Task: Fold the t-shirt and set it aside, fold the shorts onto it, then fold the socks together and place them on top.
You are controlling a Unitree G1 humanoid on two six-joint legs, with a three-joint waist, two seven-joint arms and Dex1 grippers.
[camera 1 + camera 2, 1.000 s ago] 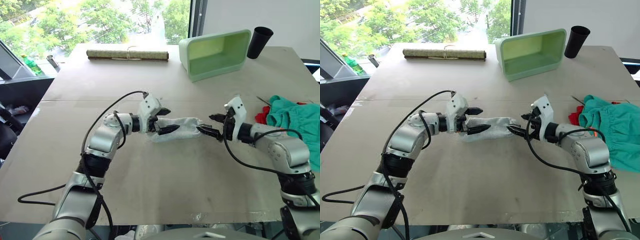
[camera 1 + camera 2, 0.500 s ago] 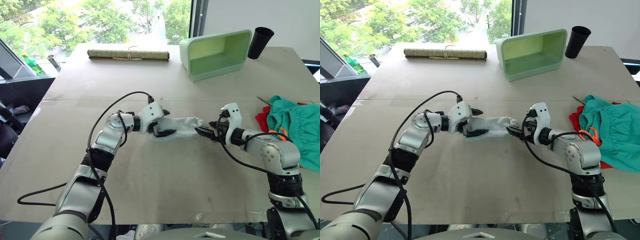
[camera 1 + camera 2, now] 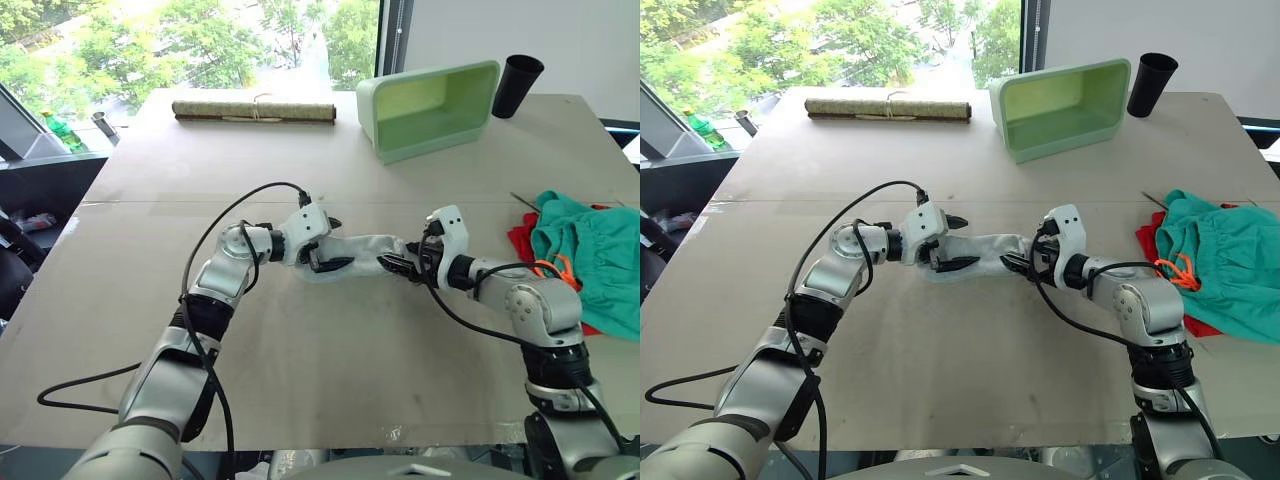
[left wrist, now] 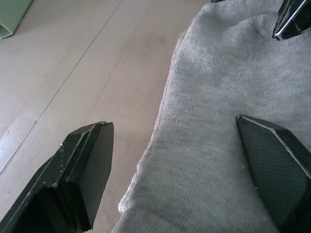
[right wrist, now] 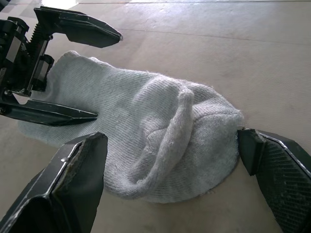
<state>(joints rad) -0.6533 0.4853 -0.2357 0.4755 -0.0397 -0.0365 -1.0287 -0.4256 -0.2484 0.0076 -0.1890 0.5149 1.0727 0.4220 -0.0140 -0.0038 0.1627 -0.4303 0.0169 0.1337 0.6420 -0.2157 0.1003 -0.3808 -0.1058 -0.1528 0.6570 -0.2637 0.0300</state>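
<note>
Socks step: both grippers at the ends, nothing pinched yet.
Your left gripper (image 3: pixel 327 243) and right gripper (image 3: pixel 400 266) sit spread around the socks (image 3: pixel 362 252) mid-surface; shorts (image 3: pixel 590 250) lie over the t-shirt (image 3: pixel 523 235) far right. You probably need to close, then fold.

A lab-like room: bare table (image 3: pixel 300 380) by a window (image 3: pixel 200 40) (trees outside).
</note>
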